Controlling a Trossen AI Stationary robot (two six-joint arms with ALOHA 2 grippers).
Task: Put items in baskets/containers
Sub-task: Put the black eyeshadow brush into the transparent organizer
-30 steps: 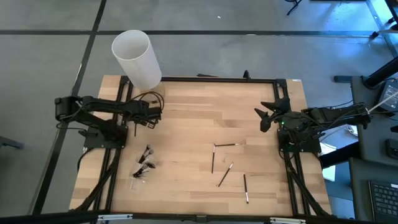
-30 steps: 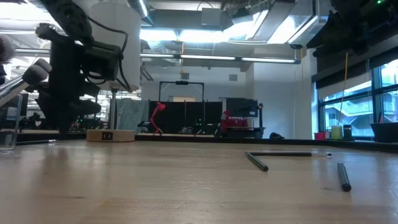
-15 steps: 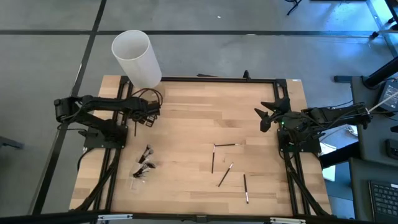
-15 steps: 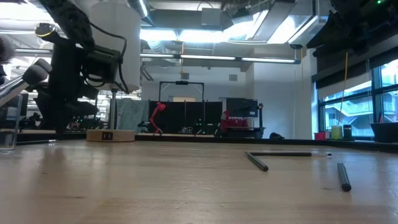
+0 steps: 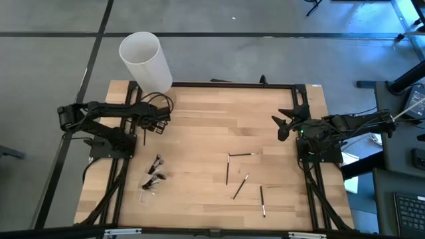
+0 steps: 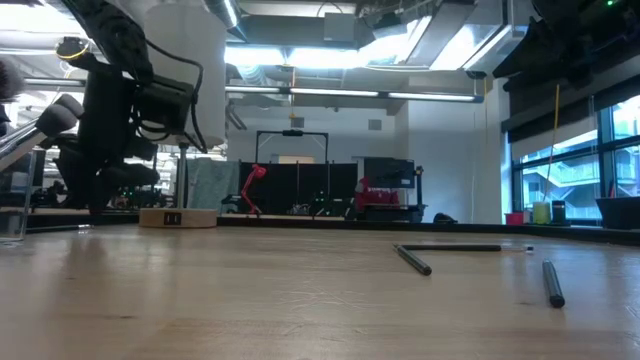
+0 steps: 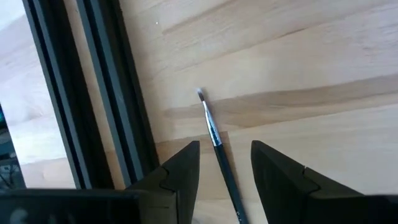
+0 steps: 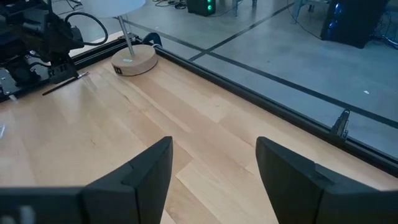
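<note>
My left gripper [image 5: 154,123] hangs over the table's far left, fingers pointing steeply down and open. A thin dark brush [image 7: 214,140] with a small bristle tip runs between its fingers beside the black rail [image 7: 102,93], with a gap on each side; whether it touches a finger, I cannot tell. The same brush [image 8: 62,84] shows in the right wrist view. Several more brushes [image 5: 240,186] lie loose on the table right of centre. A cluster of brushes [image 5: 154,176] sits at the near left in a clear cup [image 6: 12,215]. My right gripper [image 5: 282,126] waits open at the right.
A tall white cylinder [image 5: 146,63] stands over the far-left corner on a round wooden base [image 8: 134,61]. Black frame rails [image 5: 232,84] run along the table's edges. Bare wood [image 5: 199,133] lies between the two arms.
My left gripper has swung a little toward the table's far-left corner, staying open.
</note>
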